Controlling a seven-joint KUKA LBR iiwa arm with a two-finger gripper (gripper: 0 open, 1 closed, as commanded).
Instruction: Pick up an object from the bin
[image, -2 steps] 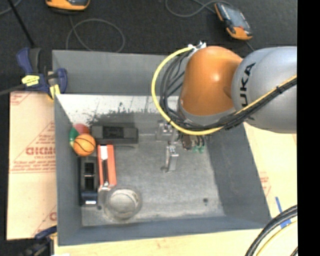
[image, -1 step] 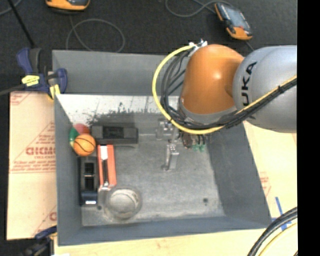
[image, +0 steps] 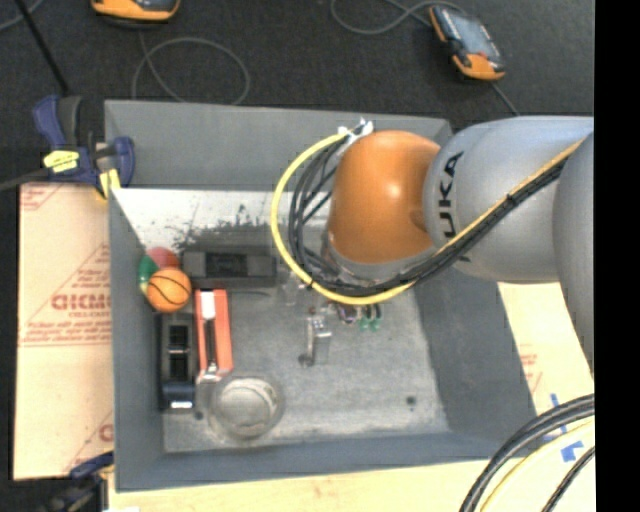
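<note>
My gripper (image: 318, 340) hangs over the bare grey floor near the middle of the bin, mostly hidden under the arm's orange cover. Nothing shows in it. A small green thing (image: 370, 322) peeks out just to its right, partly covered by the wrist. To its left, an orange-red flat pack with a white strip (image: 214, 330) lies lengthwise. A clear round cup (image: 243, 405) lies at the front left, below that pack. A black rectangular box (image: 228, 264) lies against the back wall, up and left of the gripper.
Along the left wall lie an orange ball with black lines (image: 168, 289), a red and green thing (image: 153, 263) behind it, and a black oblong thing (image: 177, 360). The arm and its cables cover the bin's back right.
</note>
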